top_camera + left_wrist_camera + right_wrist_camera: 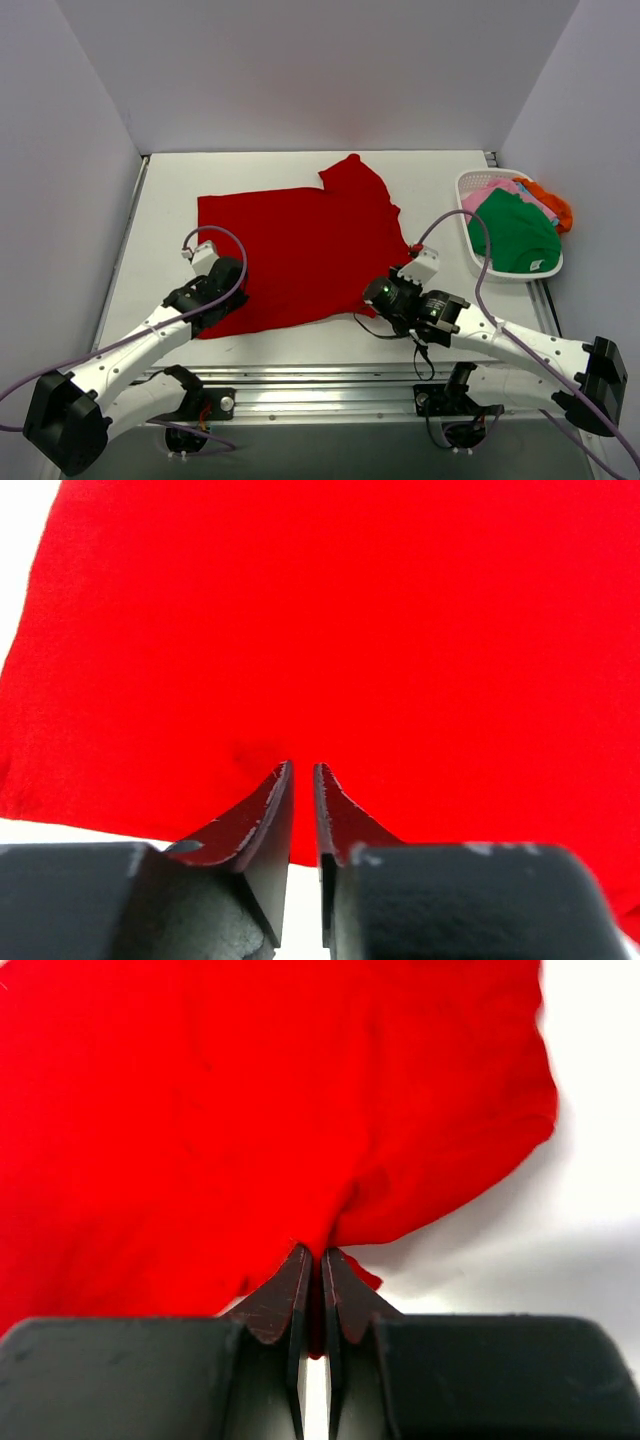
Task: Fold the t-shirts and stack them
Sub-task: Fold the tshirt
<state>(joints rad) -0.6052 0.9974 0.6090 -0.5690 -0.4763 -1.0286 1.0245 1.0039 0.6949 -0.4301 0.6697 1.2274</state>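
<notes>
Red, soft, plain cloth: a short-sleeved red t-shirt [300, 255] is lying spread out on the white table top [160, 200], filling the centre of the top view.

Orientation: its long axis is running left to right across the frame, with the near edge sloping slightly upward toward the right. A straight edge is facing frame left. One sleeve is poking toward the top of the frame from the upper right of the cloth. The left part is lying flat and the right end is looking rumpled.

Black two-finger left gripper [303, 770]: it is sitting at the lower left of the red t-shirt, tips over the cloth near its near edge. Its jaws are standing a narrow slit apart, and red cloth is showing between them.

Black two-finger right gripper [312, 1253]: it is sitting at the lower right corner of the red t-shirt. Its jaws are pressing together on a fold of the red cloth, which is puckering up into the tips.

Container: a white slatted plastic basket [480, 176] is standing at the right edge of the top view, near the shirt's right end but apart from it. It is holding a crumpled green t-shirt [515, 235] on top in the near half and a bunched pink t-shirt [490, 195] toward the far left. An orange t-shirt [552, 203] is hanging over the far right rim.
</notes>
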